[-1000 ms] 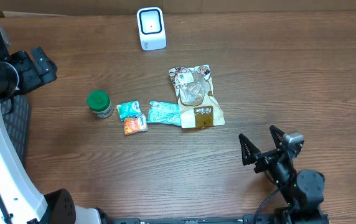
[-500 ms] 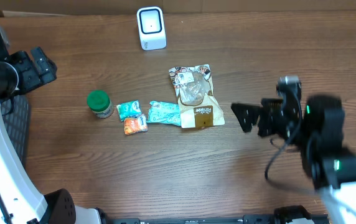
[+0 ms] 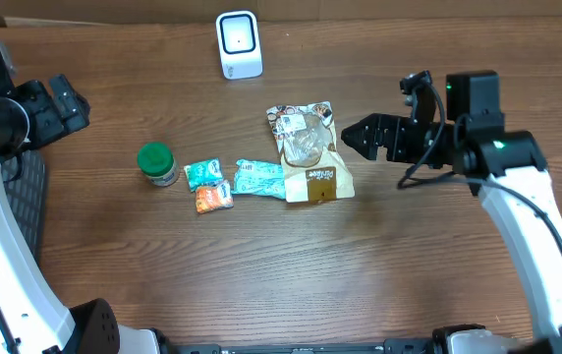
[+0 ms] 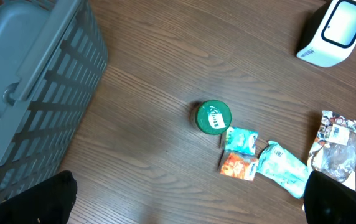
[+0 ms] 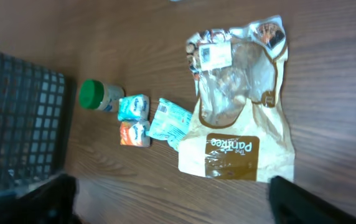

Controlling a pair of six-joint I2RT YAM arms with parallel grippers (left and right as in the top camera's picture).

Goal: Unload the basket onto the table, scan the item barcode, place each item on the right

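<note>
We are seeing the brown-and-clear snack bag (image 3: 308, 152) lying flat near the middle of the table (image 3: 261, 285), its white label end pointing toward the far edge and its brown printed end toward the near edge. The white barcode scanner (image 3: 238, 44) is standing upright at the far edge, well apart from the bag. The right gripper (image 3: 353, 138) is hovering just beside the bag's right side. In the right wrist view its fingers (image 5: 293, 202) are showing in the two bottom corners, spread wide with nothing between them, and the bag (image 5: 237, 99) is filling the middle of that picture.

Touching the bag's left side, a teal packet (image 3: 259, 178) is lying flat. Just beyond it a smaller teal packet (image 3: 202, 174) and an orange packet (image 3: 213, 198) are sitting together, and a green-lidded jar (image 3: 156, 164) is standing next to them.

The left gripper (image 4: 190, 202) is hanging near the table's left edge, its jaws gaping and holding nothing, beside a grey plastic basket (image 4: 35, 74).
</note>
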